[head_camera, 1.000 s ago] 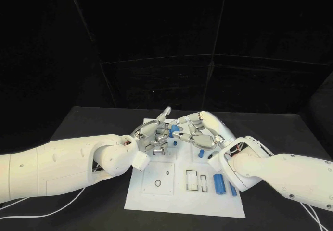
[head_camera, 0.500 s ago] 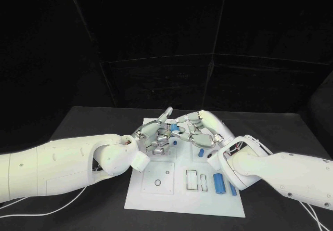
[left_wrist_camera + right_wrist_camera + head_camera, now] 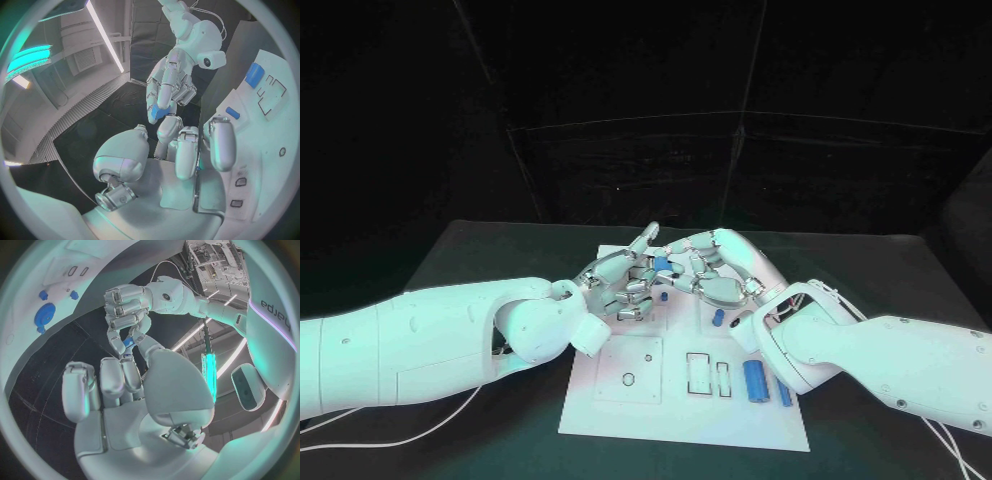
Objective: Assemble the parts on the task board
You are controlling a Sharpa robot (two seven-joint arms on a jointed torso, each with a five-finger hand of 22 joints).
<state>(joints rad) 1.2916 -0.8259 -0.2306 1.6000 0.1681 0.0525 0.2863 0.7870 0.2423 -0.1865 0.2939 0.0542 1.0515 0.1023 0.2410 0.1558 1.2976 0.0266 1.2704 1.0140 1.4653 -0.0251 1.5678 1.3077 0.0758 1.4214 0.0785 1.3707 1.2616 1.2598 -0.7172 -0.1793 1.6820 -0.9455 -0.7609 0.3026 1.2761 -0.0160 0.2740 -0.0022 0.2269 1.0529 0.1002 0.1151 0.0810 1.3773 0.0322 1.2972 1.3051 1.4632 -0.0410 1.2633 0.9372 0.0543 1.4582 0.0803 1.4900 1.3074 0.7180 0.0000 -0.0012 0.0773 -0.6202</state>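
Both hands meet above the far end of the white task board [image 3: 678, 420]. A small blue part [image 3: 658, 263] sits between their fingertips. My left hand [image 3: 617, 288] comes in from the left with its fingers curled toward the part. My right hand [image 3: 713, 272] reaches in from the right. In the left wrist view the right hand [image 3: 169, 87] has the blue part [image 3: 157, 115] at its fingertips, just above my left fingers [image 3: 170, 131]. In the right wrist view the left hand [image 3: 128, 302] pinches the blue part [image 3: 128, 343] against my right fingers [image 3: 145, 347].
On the board lie a long blue cylinder [image 3: 759, 382], a second blue piece [image 3: 783, 396] beside it and a small blue part [image 3: 718, 320] under my right wrist. Cut-outs [image 3: 697, 372] mark the board's near half. White cables [image 3: 387, 440] trail at the lower left.
Both hands have stayed together over the far end of the board. The left hand's fingers have drawn slightly closer round the blue part.
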